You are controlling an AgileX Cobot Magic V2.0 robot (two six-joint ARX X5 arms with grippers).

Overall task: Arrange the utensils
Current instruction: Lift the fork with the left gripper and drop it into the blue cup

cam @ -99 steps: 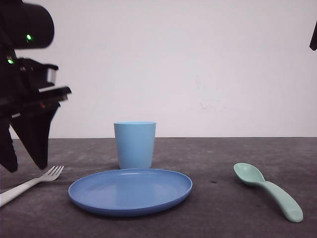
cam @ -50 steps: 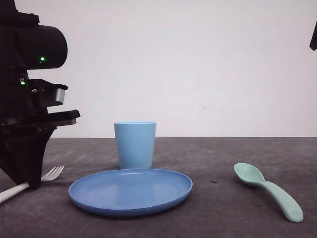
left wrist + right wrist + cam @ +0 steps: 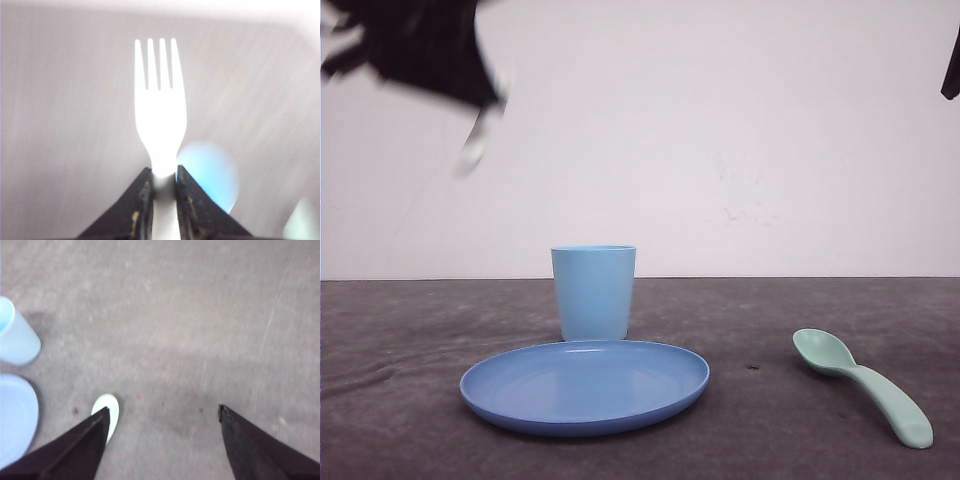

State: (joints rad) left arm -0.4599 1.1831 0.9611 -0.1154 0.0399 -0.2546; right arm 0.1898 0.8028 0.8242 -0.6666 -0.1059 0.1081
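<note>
My left gripper (image 3: 163, 172) is shut on the handle of the white fork (image 3: 160, 115), whose tines point away from the wrist. In the front view that gripper (image 3: 480, 110) is a blur high at the upper left, with the fork (image 3: 475, 145) hanging from it well above the table. The mint-green spoon (image 3: 865, 383) lies on the table at the right, bowl toward the back. My right gripper (image 3: 162, 412) hangs open above the table, one finger partly covering the spoon's bowl (image 3: 111, 410).
A light blue cup (image 3: 593, 292) stands upright at the middle, just behind a blue round plate (image 3: 584, 385). Both show at the edge of the right wrist view, cup (image 3: 15, 340) and plate (image 3: 15, 415). Grey table surface lies around them, a white wall behind.
The left gripper closed on the fork where it lay at the left front of the table and has lifted it quickly, high up. The spoon, cup and plate have not moved.
</note>
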